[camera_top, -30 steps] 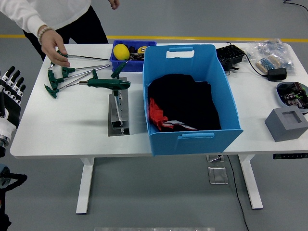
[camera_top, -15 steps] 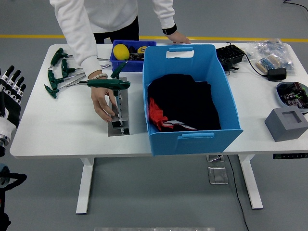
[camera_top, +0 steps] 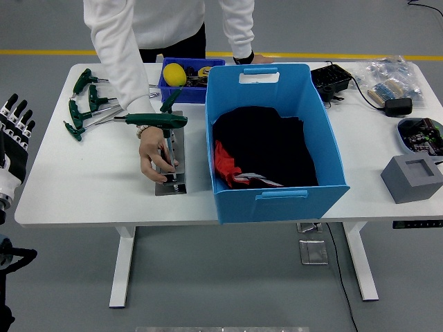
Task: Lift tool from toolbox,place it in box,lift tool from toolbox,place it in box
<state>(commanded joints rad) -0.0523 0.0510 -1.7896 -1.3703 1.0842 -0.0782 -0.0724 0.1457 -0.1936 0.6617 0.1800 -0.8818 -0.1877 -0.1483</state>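
Note:
A large blue box (camera_top: 325, 142) stands mid-table with black and red cloth (camera_top: 259, 149) inside. A small blue toolbox tray (camera_top: 166, 92) by its back left corner holds a yellow tool (camera_top: 174, 74) and other items. Several green T-handle tools (camera_top: 84, 104) lie at the far left of the table. A green-handled tool (camera_top: 154, 120) rests across a grey metal block (camera_top: 171, 162). A person's hand (camera_top: 156, 155) lies on that block; the other hand (camera_top: 255, 60) rests behind the box. My left hand (camera_top: 14, 128) is off the table's left edge, fingers spread and empty.
At the right stand a black device (camera_top: 331, 79) with cable, a bag of parts (camera_top: 389, 79), a round dish (camera_top: 421, 133) and a grey foam block (camera_top: 412, 178). The white table (camera_top: 90, 187) is bare at front left.
The person moved from the far left tools to lean over the table, putting one hand on the grey block and the other behind the box. My left hand stayed still.

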